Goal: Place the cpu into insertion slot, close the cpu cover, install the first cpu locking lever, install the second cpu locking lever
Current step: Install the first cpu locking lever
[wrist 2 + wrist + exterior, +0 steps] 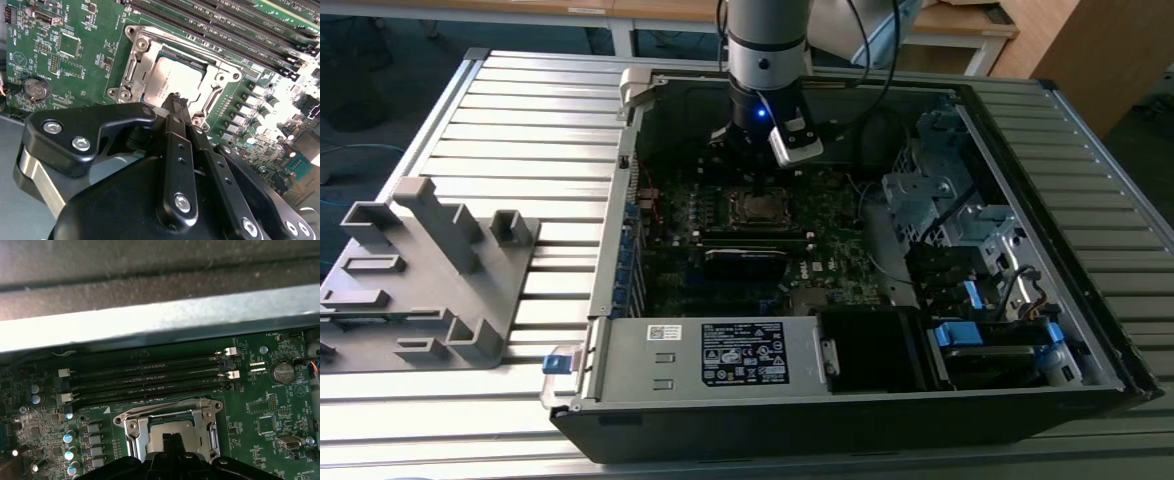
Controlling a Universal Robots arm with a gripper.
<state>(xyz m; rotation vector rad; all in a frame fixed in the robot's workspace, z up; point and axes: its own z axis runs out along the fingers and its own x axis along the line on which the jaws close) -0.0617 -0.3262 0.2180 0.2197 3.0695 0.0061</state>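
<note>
The cpu (172,80) lies flat in the insertion slot (135,55), its dull grey metal top facing up. The silver cpu cover (212,87) is down around it, framing the chip through its cut-out. In the exterior view the same socket (758,207) sits mid-board inside the open computer case, and my gripper (747,165) hangs just behind it. In both wrist views the black fingers meet at a point over the socket's rim, gripper (175,98) and gripper (172,440) shut with nothing seen between the tips. The cover (197,412) partly shows past them.
Long memory slots (150,375) run beside the socket, close to the case wall (150,315). A coin battery (36,89) sits on the board. A black module (747,258), power supply (720,355) and drive cage (947,200) crowd the case. A grey fixture (427,270) stands at the exterior view's left.
</note>
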